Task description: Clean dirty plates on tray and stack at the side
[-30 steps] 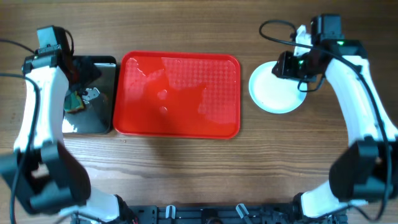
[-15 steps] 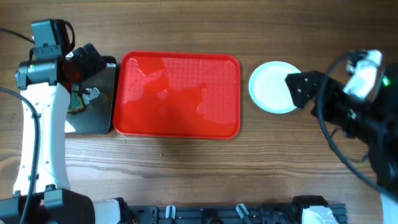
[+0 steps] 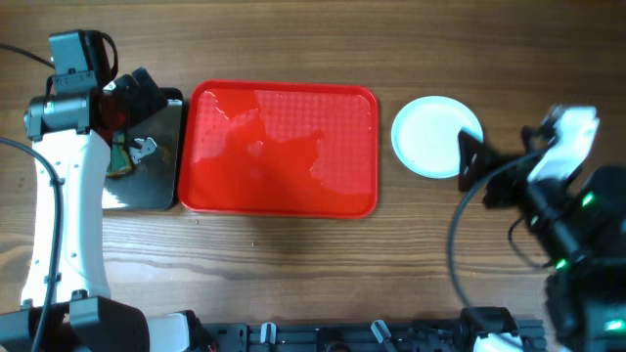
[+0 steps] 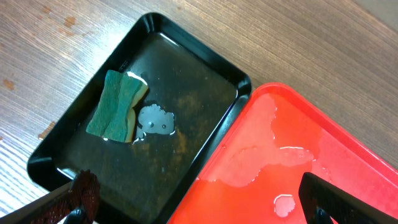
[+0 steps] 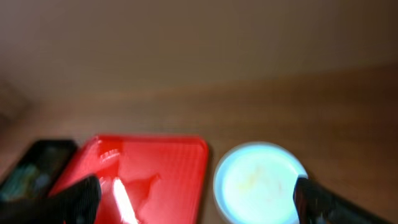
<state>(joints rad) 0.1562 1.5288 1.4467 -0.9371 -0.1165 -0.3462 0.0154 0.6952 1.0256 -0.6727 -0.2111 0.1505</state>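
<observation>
One large red rectangular plastic tray (image 3: 279, 147): wet, unloaded. Black rectangular tray (image 4: 205, 93) just left; round white plates (image 3: 430, 137) just right, stack count unclear. Green sponge (image 4: 115, 107) in black tray. Left gripper (image 4: 205, 208), right gripper (image 5: 199, 208): spread, empty. Task apparently complete.

We count one red tray (image 3: 279, 147), one black tray (image 3: 156, 184), one green sponge (image 4: 117, 106), and one white plate (image 3: 430, 137).
</observation>
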